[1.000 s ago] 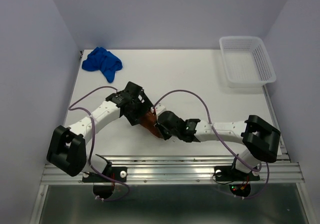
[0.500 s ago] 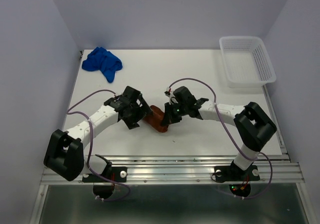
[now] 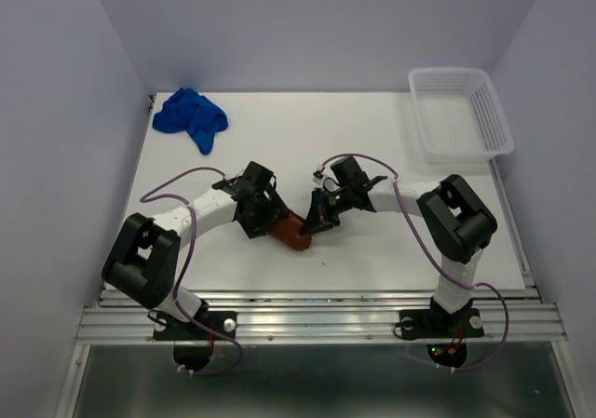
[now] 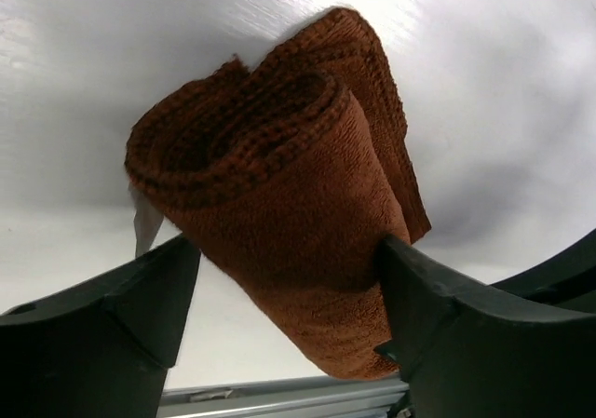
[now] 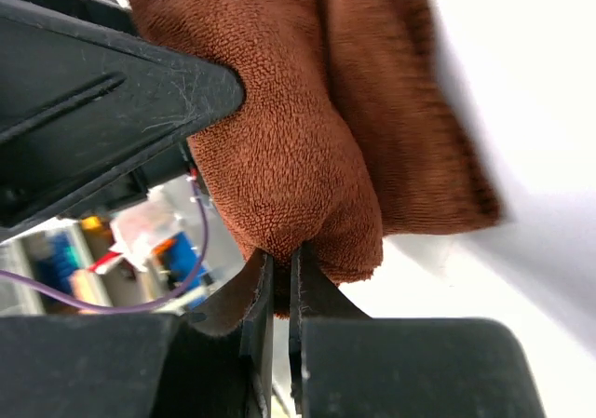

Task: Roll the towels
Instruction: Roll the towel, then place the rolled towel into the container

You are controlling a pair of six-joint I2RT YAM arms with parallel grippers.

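One surface (image 3: 372, 148) carries two towels, a rust-brown towel (image 3: 291, 234) and a blue towel (image 3: 191, 118), and one white mesh basket (image 3: 491, 111).

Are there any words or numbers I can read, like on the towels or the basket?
None can be read. The white tag on the brown towel shows no print; the blue towel and basket are plain; the colourful bits in the right wrist view are too blurred.

Both arms crowd the rust-brown towel (image 3: 292, 234): left gripper (image 3: 272, 221) straddles its left end, right gripper (image 3: 310, 222) blocks its right. Behind it, open table (image 3: 307, 143); blue towel (image 3: 191, 118) far back-left, mesh basket (image 3: 461, 111) far back-right.
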